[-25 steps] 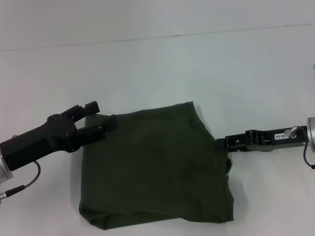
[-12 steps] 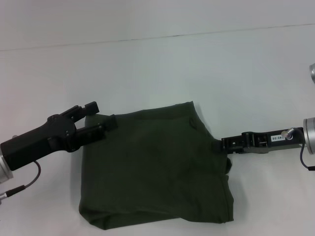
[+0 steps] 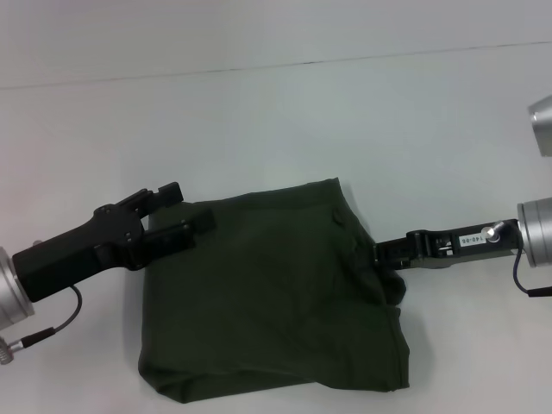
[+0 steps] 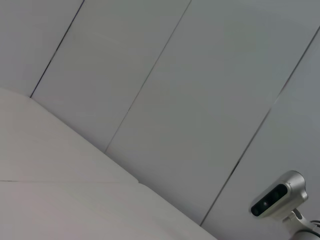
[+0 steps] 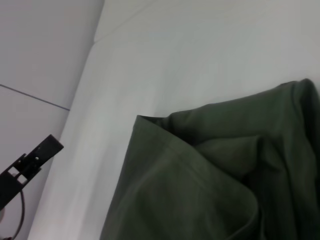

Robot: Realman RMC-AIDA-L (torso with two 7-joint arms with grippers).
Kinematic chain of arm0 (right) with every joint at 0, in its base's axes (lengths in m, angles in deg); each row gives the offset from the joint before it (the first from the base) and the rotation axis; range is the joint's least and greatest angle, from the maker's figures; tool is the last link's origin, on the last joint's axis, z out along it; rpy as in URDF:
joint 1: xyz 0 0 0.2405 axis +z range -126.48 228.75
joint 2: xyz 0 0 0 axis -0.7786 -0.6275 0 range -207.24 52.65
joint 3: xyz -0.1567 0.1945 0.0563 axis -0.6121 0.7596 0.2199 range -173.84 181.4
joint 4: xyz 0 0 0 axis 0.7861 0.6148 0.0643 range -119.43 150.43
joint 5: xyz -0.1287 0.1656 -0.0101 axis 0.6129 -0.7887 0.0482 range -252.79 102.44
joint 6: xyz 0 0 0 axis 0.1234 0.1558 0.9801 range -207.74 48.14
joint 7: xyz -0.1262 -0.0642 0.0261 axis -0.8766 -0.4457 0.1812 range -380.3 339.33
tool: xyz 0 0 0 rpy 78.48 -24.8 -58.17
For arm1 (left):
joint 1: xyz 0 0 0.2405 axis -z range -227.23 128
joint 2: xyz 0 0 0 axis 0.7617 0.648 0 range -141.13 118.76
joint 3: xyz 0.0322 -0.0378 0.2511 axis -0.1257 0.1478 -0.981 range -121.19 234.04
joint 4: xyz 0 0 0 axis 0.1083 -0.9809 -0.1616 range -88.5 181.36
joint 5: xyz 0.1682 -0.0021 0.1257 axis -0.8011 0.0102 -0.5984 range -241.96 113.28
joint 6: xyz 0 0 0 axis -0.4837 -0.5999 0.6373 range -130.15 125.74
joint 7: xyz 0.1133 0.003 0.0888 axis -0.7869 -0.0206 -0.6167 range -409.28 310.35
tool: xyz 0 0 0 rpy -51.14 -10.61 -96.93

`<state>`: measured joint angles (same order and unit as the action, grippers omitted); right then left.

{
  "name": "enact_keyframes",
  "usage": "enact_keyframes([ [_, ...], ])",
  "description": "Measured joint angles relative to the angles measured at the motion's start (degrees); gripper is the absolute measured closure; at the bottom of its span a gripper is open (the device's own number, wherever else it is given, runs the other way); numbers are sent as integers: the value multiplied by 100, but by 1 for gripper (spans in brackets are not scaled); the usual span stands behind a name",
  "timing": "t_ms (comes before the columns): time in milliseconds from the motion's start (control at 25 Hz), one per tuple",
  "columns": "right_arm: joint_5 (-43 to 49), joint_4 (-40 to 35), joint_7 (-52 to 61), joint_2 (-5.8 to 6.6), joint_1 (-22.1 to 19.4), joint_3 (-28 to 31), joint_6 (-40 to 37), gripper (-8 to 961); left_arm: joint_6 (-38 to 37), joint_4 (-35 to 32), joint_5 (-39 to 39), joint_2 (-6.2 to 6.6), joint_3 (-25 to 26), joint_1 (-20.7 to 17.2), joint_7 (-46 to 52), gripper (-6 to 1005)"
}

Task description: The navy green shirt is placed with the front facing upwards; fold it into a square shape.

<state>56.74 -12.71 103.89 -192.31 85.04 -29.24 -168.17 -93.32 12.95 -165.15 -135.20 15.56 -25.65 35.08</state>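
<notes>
Two hands flank the navy green shirt (image 3: 272, 297), a folded, roughly square bundle on the near worktop (image 3: 285, 121). The right hand (image 3: 385, 252) pinches its right edge; the left hand (image 3: 184, 212) spreads wide at the far-left corner. A sideways tug could undo the fold. Only the right wrist view shows the layered corner — the left wrist view shows wall.

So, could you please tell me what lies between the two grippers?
In the head view, only the folded shirt spans the stretch between the left gripper and the right gripper.
</notes>
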Motion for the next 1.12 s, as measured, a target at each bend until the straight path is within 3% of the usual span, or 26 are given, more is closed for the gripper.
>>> enact_keyframes([
  [840,53,-4,103,53,-142,-25,348,492,7,113,7,0,17,17,-78,36],
  [1120,53,0,134,-36,-31,-137,493,492,31,113,5,0,18,13,-91,35],
])
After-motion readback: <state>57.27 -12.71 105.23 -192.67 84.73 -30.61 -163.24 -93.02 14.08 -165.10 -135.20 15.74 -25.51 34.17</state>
